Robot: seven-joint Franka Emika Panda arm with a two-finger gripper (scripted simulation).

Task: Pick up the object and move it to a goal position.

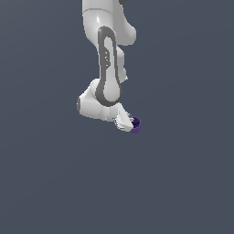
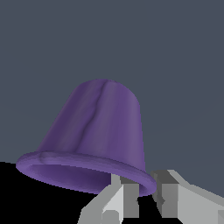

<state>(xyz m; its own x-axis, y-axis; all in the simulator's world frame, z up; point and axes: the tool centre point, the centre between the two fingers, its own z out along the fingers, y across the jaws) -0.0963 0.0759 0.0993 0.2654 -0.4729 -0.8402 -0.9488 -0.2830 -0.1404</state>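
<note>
End effector (image 1: 129, 123): white, at the low end of the arm (image 1: 106, 55), pointing down and toward the exterior view's right. Its fingers (image 2: 168, 199) show pale grey in the wrist view, set close together at the flared rim of the cup; one finger overlaps the rim's edge. Whether they truly clamp the rim or merely sit against it cannot be told from these views.

Purple cup (image 2: 98, 135): small, cup-like, tapering from a wide flared rim to a narrower flat round end. In the wrist view it fills the middle of the picture, tilted, rim nearest the fingers and flat end pointing away. In the exterior view it appears as a small purple patch at the tip of the end effector, on the exterior view's right side of it, touching it.

Background: dark grey-blue surface (image 1: 183, 183) in both views, with black at the wrist view's lower left; whether the cup rests on it or hangs above it cannot be told.
</note>
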